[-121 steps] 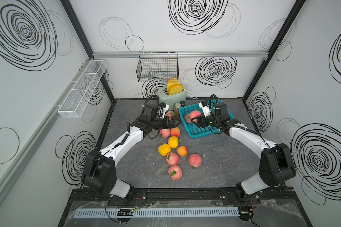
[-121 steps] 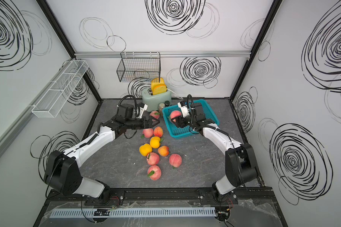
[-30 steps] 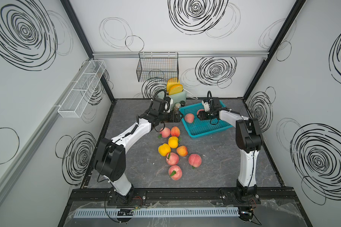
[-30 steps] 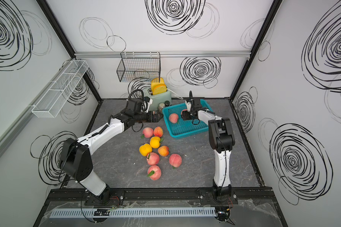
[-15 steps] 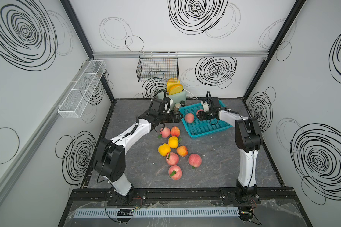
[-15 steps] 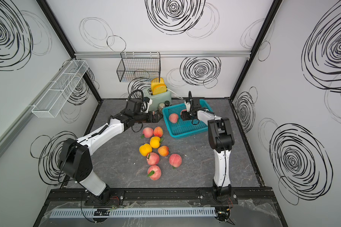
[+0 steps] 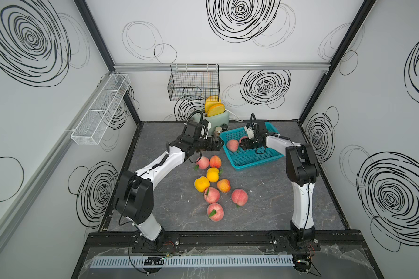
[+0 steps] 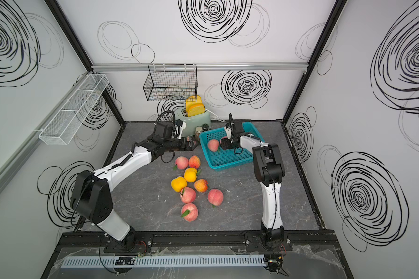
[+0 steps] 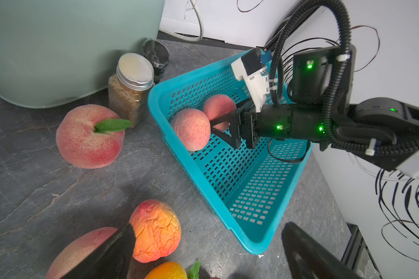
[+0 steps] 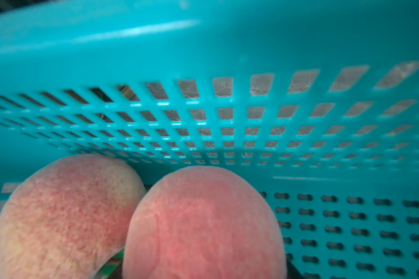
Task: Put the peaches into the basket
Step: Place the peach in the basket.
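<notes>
Two peaches sat in the teal basket (image 7: 250,158), at the end nearest the toaster (image 7: 217,118): a front peach (image 9: 191,129) and a rear peach (image 9: 218,105), touching. Right gripper (image 9: 212,125) reached low into the basket, its black fingers (image 9: 225,139) either side of the rear peach, which sat bottom centre and close in the right wrist view. Fingers themselves were out of that view; could not tell if they pressed the fruit or stood just clear. Left gripper (image 7: 215,145) hung just outside the basket on the toaster side, jaws spread wide, nothing held. A leafy pink peach (image 9: 88,136) lay on the table (image 7: 264,205) beside a jar (image 9: 131,89), clear of those jaws. Eight more peaches (image 7: 213,174) lay loose in a cluster between the arms, two yellow-orange, well apart from the right gripper.
</notes>
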